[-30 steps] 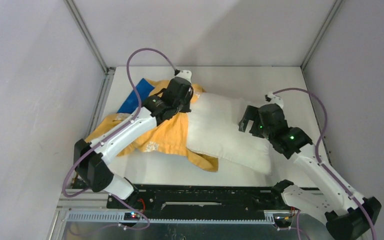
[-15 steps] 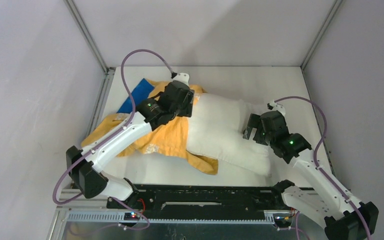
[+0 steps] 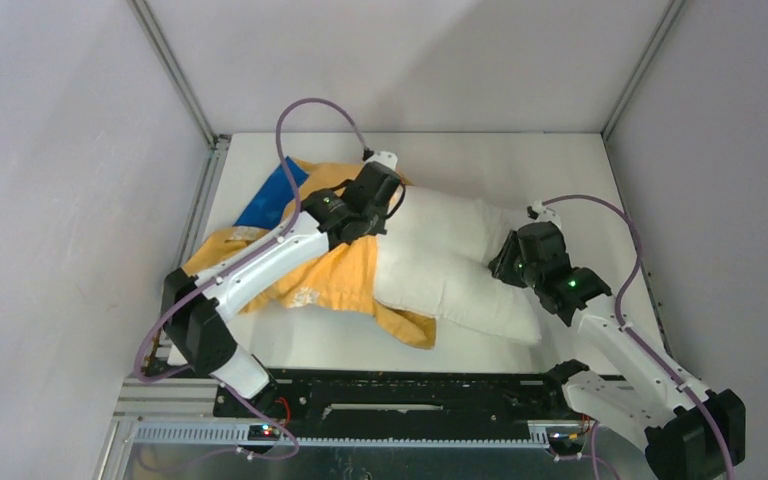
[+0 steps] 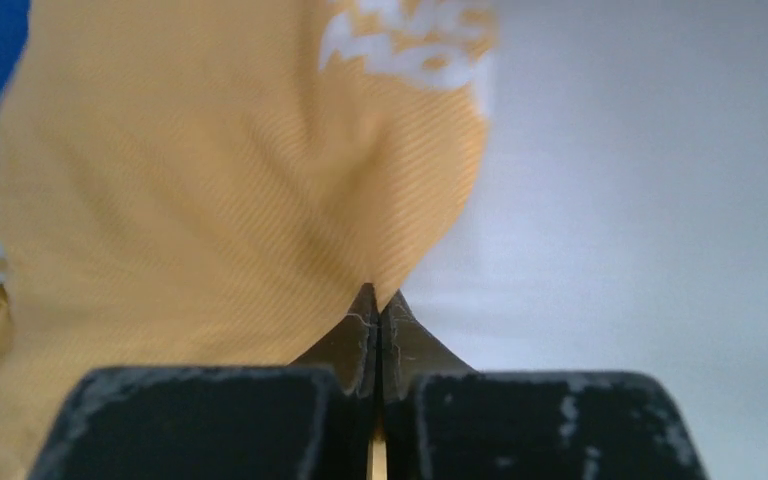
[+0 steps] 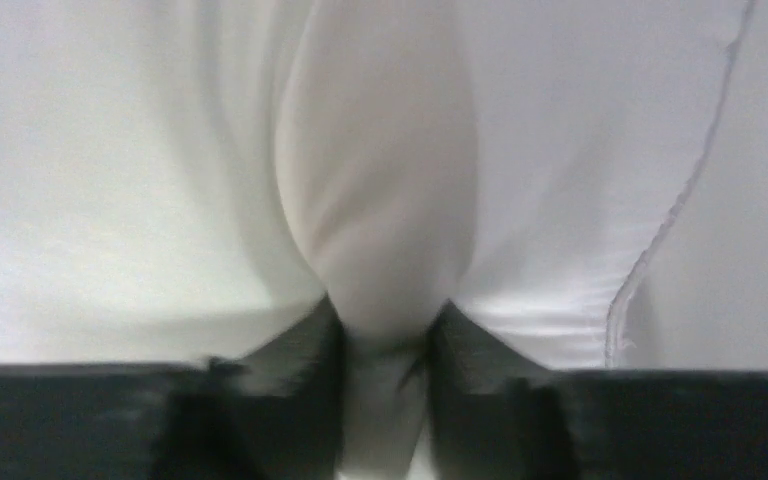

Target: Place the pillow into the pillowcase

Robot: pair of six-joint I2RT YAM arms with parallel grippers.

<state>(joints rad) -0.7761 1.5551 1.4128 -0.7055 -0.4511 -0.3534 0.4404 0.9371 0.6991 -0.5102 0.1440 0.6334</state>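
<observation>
The white pillow (image 3: 450, 265) lies across the middle of the table, its left end inside the mouth of the orange-yellow pillowcase (image 3: 335, 275), whose blue face (image 3: 270, 195) shows at the back left. My left gripper (image 3: 384, 198) sits at the case's upper edge beside the pillow. In the left wrist view this gripper (image 4: 377, 300) is shut, with orange pillowcase (image 4: 210, 180) cloth pinched between the fingertips. My right gripper (image 3: 508, 262) presses into the pillow's right part. The right wrist view shows it (image 5: 385, 320) closing on a bulging fold of the pillow (image 5: 110, 150).
The white table (image 3: 560, 170) is walled by grey panels at the back and on both sides. A metal frame rail (image 3: 390, 400) runs along the near edge between the arm bases. Purple cables arc above both wrists.
The left gripper stayed at the case's upper edge and closed on the orange cloth. The right gripper came down onto the pillow and began closing from wide open onto a fold.
</observation>
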